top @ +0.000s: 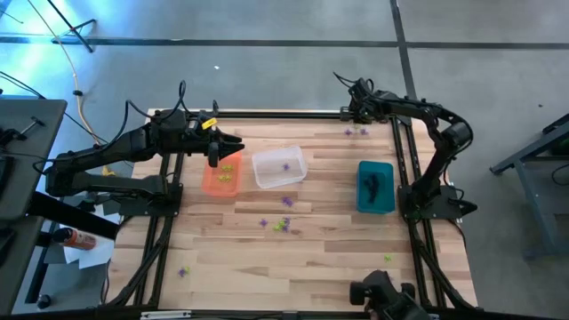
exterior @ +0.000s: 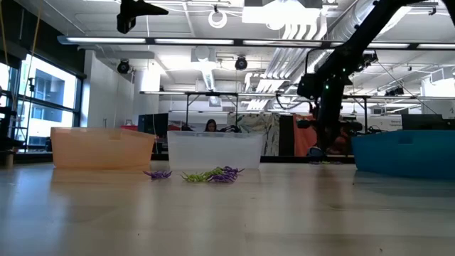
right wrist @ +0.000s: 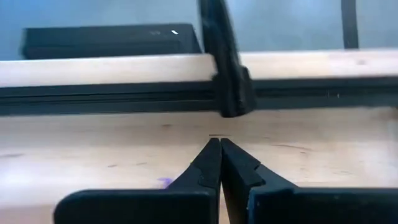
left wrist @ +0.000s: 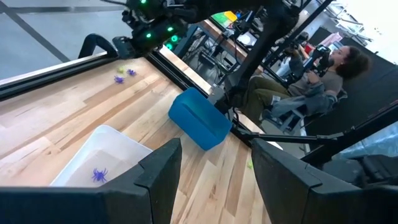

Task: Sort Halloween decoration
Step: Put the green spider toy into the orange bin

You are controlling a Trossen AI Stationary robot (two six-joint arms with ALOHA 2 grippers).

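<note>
Small spidery trinkets lie scattered on the wooden table: a purple and yellow-green cluster (top: 281, 223) (exterior: 210, 174) near the middle, two purple ones (top: 356, 132) (left wrist: 124, 75) by the far edge, and strays (top: 184, 271) (top: 388, 258) nearer the front. My left gripper (top: 224, 148) (left wrist: 214, 180) hovers open over the orange bin (top: 220, 175), which holds yellow-green trinkets (top: 226, 172). My right gripper (top: 354, 114) (right wrist: 219, 143) is shut and low over the table's far edge, close to the two purple trinkets. Nothing shows between its fingers.
A clear bin (top: 279, 167) (left wrist: 93, 162) holds one purple trinket (left wrist: 99, 174). A teal bin (top: 375, 187) (left wrist: 199, 118) on the right holds black ones (top: 373, 185). A black rail (right wrist: 124, 96) frames the table's far edge. Open wood lies toward the near edge. A person (left wrist: 329, 68) sits beyond the table.
</note>
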